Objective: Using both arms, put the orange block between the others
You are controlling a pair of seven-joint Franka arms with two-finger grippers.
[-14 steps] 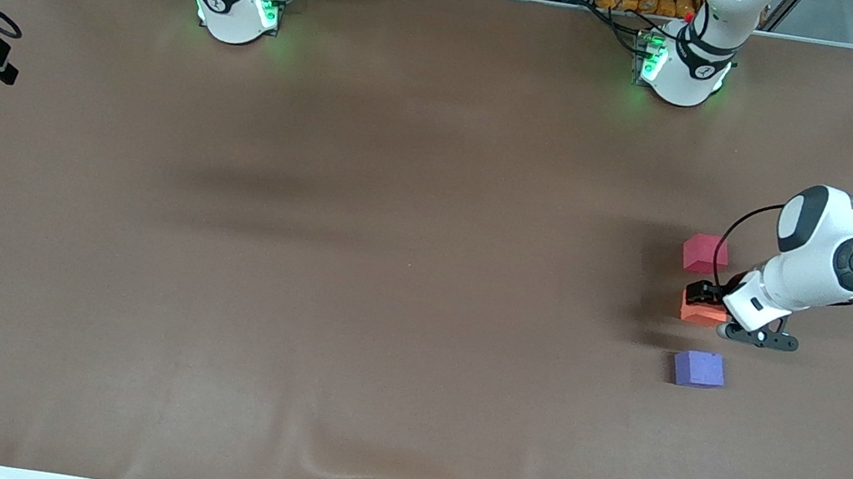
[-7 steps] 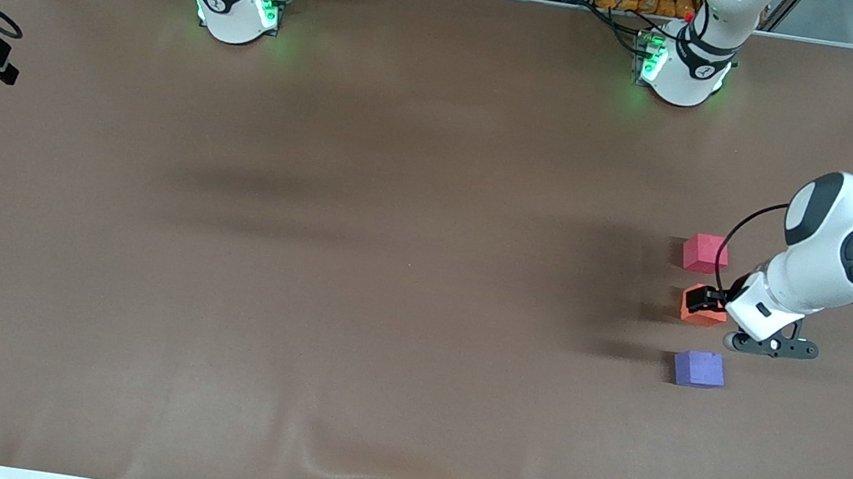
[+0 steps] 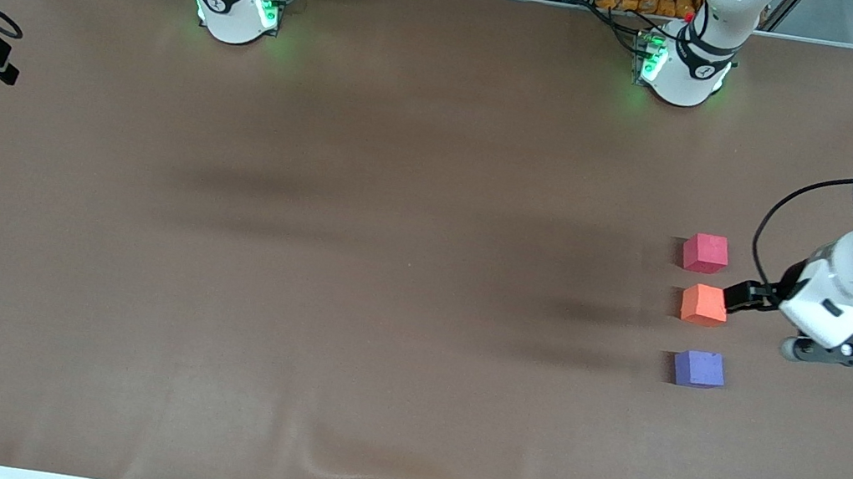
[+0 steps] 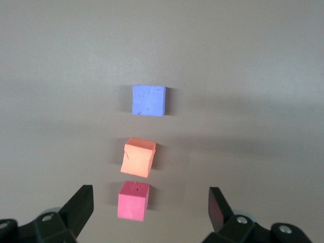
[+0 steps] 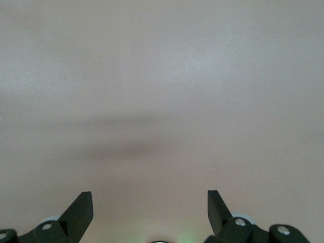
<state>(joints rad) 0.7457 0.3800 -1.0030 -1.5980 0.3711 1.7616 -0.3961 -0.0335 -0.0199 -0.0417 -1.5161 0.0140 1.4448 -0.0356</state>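
Orange block (image 3: 703,305) seen resting on desk (image 3: 382,309), between pinkish-red cube (image 3: 705,253) and purple cube (image 3: 699,369), slightly skewed.

Left tool (image 4: 150,212) held open, empty, raised over desk just beside the row, toward left arm's end.

Right tool (image 5: 150,212) open, empty, over bare desk; right arm waits.

Placement judged done.

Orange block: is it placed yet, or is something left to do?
Done: the orange block sits on the table between the pink block and the purple block. In hand: nothing; the left pincer is open above them, the right pincer open and empty. Left: apparently nothing.
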